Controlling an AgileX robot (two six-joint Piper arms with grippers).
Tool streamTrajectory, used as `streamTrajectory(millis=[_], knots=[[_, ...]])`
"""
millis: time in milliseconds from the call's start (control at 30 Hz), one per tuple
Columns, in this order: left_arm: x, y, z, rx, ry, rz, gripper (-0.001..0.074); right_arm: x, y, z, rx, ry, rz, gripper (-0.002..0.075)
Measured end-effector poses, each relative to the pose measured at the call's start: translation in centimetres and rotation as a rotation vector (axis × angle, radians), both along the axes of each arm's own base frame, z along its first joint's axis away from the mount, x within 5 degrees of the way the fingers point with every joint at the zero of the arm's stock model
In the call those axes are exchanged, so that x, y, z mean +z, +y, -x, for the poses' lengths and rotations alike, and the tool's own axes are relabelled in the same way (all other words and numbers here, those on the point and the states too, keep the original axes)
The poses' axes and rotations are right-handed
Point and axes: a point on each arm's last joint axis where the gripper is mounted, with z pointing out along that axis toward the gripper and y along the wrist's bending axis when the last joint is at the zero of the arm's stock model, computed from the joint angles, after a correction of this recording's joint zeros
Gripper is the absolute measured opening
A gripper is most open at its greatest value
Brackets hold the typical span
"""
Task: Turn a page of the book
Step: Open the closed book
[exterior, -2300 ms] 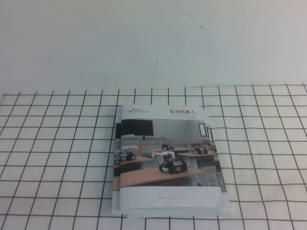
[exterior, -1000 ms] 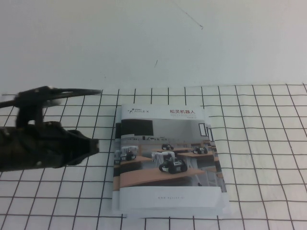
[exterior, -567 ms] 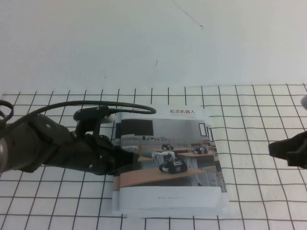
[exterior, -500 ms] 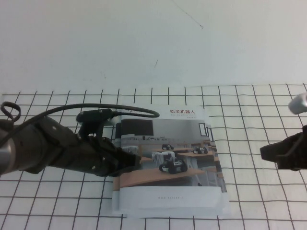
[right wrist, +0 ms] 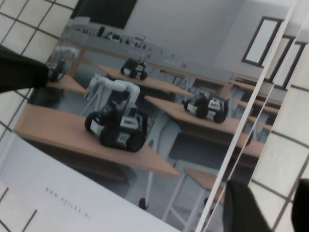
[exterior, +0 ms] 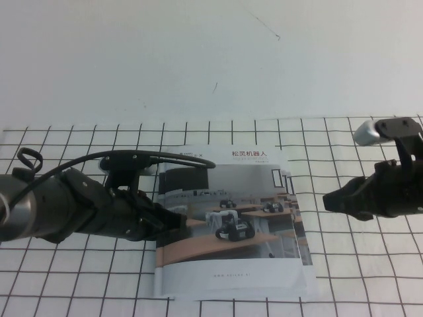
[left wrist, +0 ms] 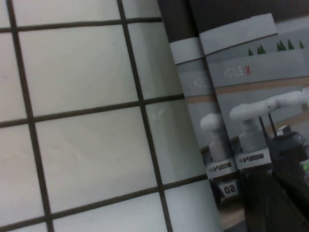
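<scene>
The book (exterior: 231, 282) lies closed on the gridded table, cover up. The page (exterior: 228, 211), its cover leaf with the photo of robots on wooden desks, lies flat; it also shows in the right wrist view (right wrist: 145, 92). My left gripper (exterior: 178, 221) is shut, its tip resting on the book's left edge; in the left wrist view its dark fingers (left wrist: 282, 203) lie over the cover (left wrist: 251, 96). My right gripper (exterior: 328, 201) hovers just right of the book, open and empty; its fingers (right wrist: 244, 208) straddle bare table beside the book's right edge.
Similar booklets lie under the book, showing only as edge strips on the right (exterior: 301, 221) and left (left wrist: 186, 77). The white table with a black grid (exterior: 370, 277) extends on both sides; a plain white wall (exterior: 198, 59) stands behind.
My right arm has come in from the right toward the book's right edge. My left gripper has come down onto the left edge, and the book has shifted slightly.
</scene>
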Motion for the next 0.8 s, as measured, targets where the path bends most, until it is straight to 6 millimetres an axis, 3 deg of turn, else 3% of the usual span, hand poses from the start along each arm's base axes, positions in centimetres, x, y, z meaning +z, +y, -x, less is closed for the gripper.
streamTrajectory(millis=[300, 533, 800], knots=[[-1.7, -0.3, -0.4, 0.01, 0.058, 0.007, -0.0002, -2.5, 1.3, -2.3, -0.03, 0.105, -0.159, 0.0276], [-1.8, -0.4, -0.4, 0.008, 0.071, 0.017, -0.0001, -6.1, 1.7, -2.7, -0.032, 0.206, -0.185, 0.0277], [-1.8, -0.4, -0.4, 0.009, 0.072, 0.019, -0.0001, -7.5, 2.7, -2.8, -0.014, 0.228, -0.249, 0.0278]])
